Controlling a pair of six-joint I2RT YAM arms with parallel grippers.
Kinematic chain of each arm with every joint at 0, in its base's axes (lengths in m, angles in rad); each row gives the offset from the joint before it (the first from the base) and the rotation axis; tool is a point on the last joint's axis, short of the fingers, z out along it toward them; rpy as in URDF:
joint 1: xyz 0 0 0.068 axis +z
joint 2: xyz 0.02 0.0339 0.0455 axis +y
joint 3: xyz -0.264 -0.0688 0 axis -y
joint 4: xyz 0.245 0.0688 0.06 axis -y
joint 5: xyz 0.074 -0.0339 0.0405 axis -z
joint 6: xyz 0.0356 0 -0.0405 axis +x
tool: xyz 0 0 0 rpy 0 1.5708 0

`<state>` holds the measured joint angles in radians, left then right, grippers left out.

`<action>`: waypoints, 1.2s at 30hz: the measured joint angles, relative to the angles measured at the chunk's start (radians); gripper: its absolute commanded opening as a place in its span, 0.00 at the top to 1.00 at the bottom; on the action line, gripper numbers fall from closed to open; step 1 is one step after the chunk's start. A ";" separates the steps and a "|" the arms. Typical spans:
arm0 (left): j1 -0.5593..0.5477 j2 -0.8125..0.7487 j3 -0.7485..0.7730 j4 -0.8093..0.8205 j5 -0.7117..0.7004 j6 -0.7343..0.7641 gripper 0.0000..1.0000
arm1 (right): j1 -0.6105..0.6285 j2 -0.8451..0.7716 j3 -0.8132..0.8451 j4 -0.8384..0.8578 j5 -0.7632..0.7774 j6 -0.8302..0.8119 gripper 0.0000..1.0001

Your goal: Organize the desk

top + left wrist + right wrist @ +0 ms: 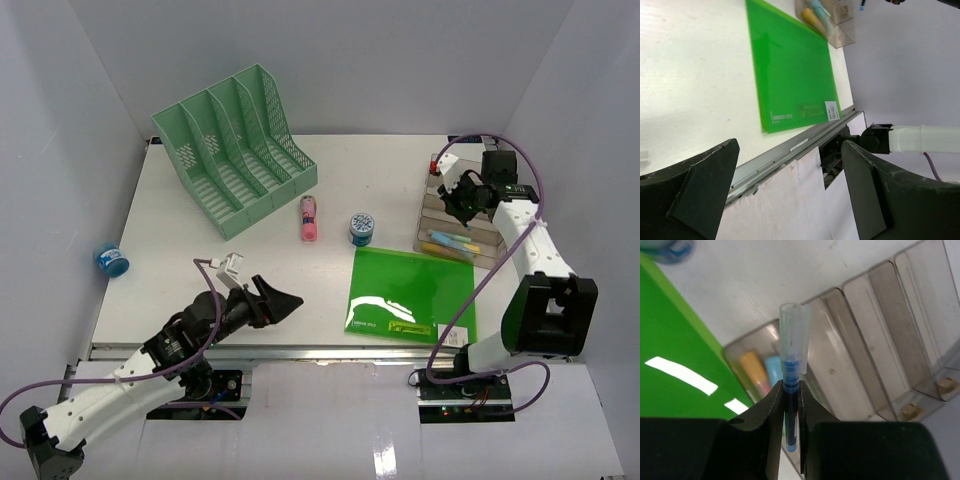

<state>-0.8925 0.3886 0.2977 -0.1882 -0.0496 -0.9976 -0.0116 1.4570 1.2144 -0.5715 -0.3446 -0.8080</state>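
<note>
- Left gripper (278, 300), jaws wide and empty, hovers over the near-left of the desk (170, 290).
- Green folder (415, 285) lies flat to its right.
- Right gripper (791, 390) pinches a blue pen (792, 340), pointing straight out, above the clear organizer (860, 340) far right.

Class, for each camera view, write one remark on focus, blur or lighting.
Top external: sharp and evenly lit, with only soft shadows on the desk. Left wrist: the clear organizer at the top edge is blurred, the green folder crisper. Right wrist: the pen is fairly sharp; the highlighters behind it are soft.
</note>
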 measured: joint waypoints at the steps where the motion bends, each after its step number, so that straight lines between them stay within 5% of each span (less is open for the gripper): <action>1: 0.000 -0.015 -0.003 -0.036 -0.011 -0.016 0.05 | -0.015 0.023 0.008 0.009 0.029 -0.028 0.91; 15: 0.000 -0.090 -0.004 -0.264 -0.088 -0.119 0.02 | -0.044 0.333 0.112 0.122 0.263 -0.348 0.86; 36: 0.000 -0.197 -0.004 -0.513 -0.211 -0.375 0.02 | -0.044 0.352 0.096 0.140 0.254 -0.505 0.59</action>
<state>-0.8925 0.1918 0.2939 -0.7008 -0.2608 -1.3727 -0.0559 1.8087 1.3102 -0.4313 -0.0902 -1.3132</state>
